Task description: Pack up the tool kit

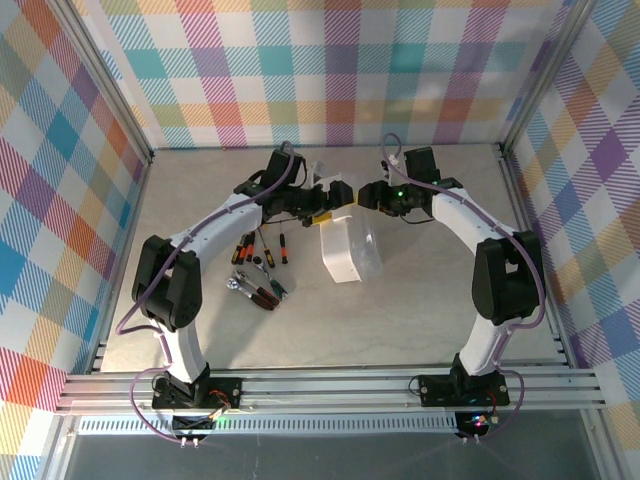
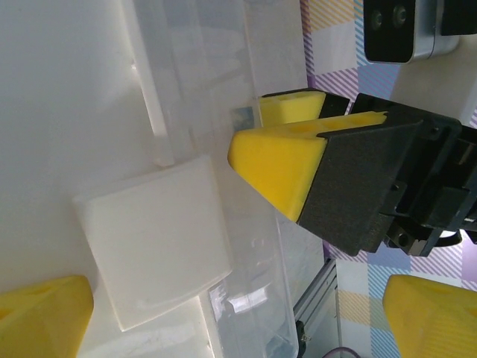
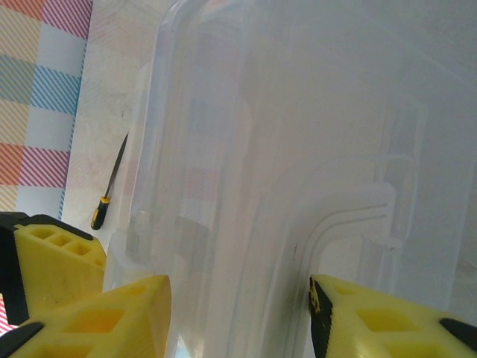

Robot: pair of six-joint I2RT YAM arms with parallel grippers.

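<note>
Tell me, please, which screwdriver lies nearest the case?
The rightmost screwdriver of the row: only bare table separates it from the left side of the case, while the other screwdrivers lie further left.

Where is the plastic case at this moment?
In the top view, the plastic case sits near the middle of the table, just right of the screwdrivers.

A case [image 1: 345, 258] sits near the middle of the desk [image 1: 430, 310]. At its far end, the left claw [image 1: 328, 198] and right claw [image 1: 363, 194] face each other, close together. To the left of the case, screwdrivers [image 1: 265, 243] lie side by side. In front of them, nearer the arm bases, pliers [image 1: 272, 288] lie just right of a ratchet [image 1: 240, 285].
</note>
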